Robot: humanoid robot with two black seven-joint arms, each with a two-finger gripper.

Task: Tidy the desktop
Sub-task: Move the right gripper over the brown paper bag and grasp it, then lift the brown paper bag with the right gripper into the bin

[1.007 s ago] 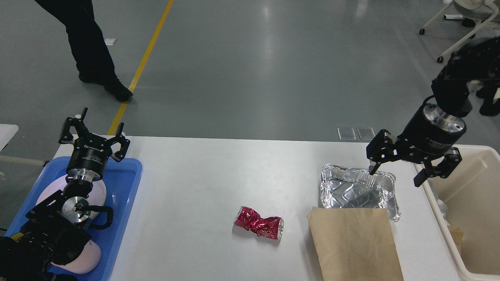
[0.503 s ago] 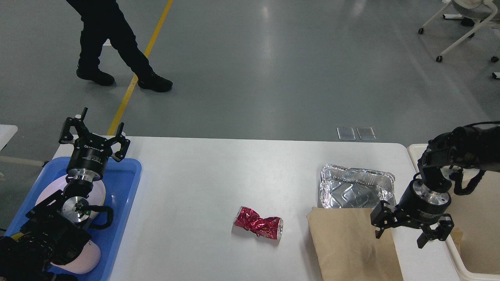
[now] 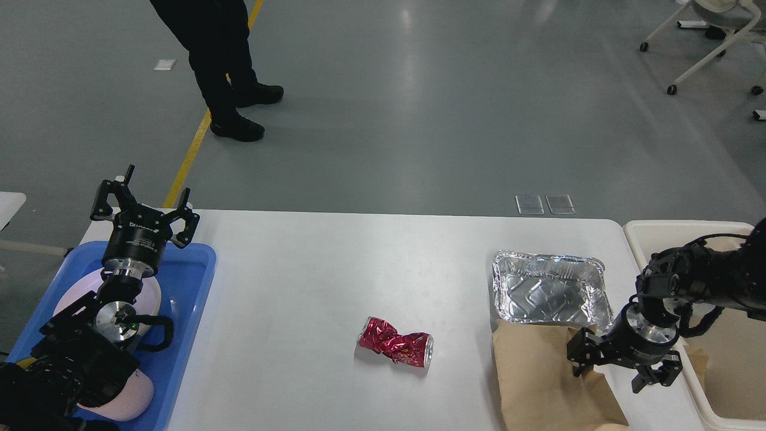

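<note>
I am lowering my right gripper (image 3: 605,377), fingers spread, onto the bag (image 3: 538,377) to bin (image 3: 658,230) it; left gripper (image 3: 145,200) is idling open.

We see the desktop (image 3: 311,269), white with rounded corners. A crushed red can (image 3: 396,345) lies well to the left of our right gripper (image 3: 613,372), a foil tray (image 3: 547,288) just beyond it, brown paper (image 3: 547,380) beneath it. A blue tray (image 3: 188,281) sits under our left gripper (image 3: 143,200).
</note>
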